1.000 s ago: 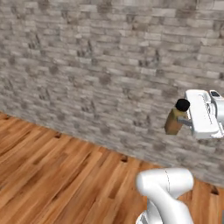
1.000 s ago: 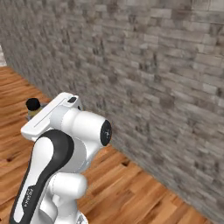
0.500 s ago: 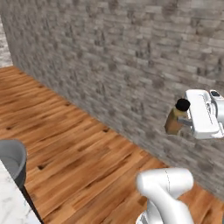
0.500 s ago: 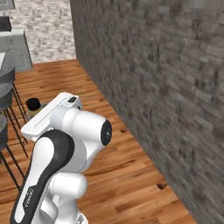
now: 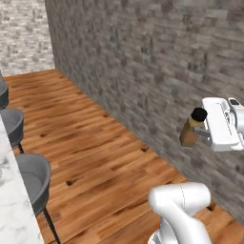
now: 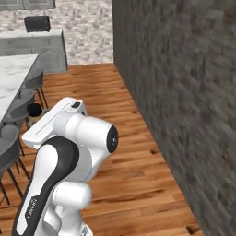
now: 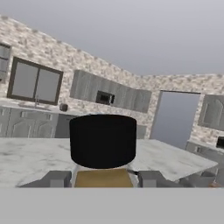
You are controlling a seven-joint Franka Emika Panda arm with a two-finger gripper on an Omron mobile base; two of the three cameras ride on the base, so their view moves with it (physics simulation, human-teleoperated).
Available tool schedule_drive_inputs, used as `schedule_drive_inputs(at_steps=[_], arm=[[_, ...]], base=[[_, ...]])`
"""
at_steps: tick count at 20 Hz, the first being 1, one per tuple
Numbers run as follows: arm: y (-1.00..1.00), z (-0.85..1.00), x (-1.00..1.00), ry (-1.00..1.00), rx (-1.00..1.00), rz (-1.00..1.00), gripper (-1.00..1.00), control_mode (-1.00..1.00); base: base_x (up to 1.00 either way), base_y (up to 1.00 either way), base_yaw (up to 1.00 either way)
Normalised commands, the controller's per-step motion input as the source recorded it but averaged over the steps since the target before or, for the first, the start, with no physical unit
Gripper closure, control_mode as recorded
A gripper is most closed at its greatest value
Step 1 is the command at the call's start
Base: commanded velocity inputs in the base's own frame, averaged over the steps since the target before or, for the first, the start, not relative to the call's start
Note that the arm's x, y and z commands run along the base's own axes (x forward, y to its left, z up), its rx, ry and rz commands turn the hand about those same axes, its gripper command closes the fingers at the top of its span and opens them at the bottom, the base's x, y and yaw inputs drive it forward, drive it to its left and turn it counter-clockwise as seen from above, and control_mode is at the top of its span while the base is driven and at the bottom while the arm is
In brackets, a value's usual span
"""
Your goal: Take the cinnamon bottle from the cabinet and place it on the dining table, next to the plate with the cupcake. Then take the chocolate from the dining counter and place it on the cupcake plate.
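The base has swung round since a moment ago, so the brick wall has slid aside and the marble bench (image 5: pixel 14 200) with its grey stools (image 5: pixel 33 174) has come into sight. The fingers (image 5: pixel 202 133) are clamped on the cinnamon bottle (image 5: pixel 191 127), carried aloft and nearly upright, clear of the floor, presumably to keep it safe on the way to the bench.

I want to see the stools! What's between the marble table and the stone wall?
In the left base view, grey stools beside the dining table, then bare wood floor up to the stone wall.
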Motion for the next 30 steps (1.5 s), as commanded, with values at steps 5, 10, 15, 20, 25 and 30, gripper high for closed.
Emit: schedule_drive_inputs(at_steps=[5, 10, 15, 20, 25, 30], arm=[[0.00, 0.00, 0.00, 0.00, 0.00, 0.00, 1.00, 1.00], [0.00, 0.00, 0.00, 0.00, 0.00, 0.00, 1.00, 1.00], [0.00, 0.00, 0.00, 0.00, 0.00, 0.00, 1.00, 1.00], [0.00, 0.00, 0.00, 0.00, 0.00, 0.00, 1.00, 1.00], [0.00, 0.00, 0.00, 0.00, 0.00, 0.00, 1.00, 1.00], [0.00, 0.00, 0.00, 0.00, 0.00, 0.00, 1.00, 1.00]], base=[[0.83, -0.15, 0.21], [0.82, -0.16, 0.23], [0.70, -0.11, 0.38], [0.57, -0.06, 0.50], [0.43, -0.03, 0.67], [0.35, -0.03, 0.73]])
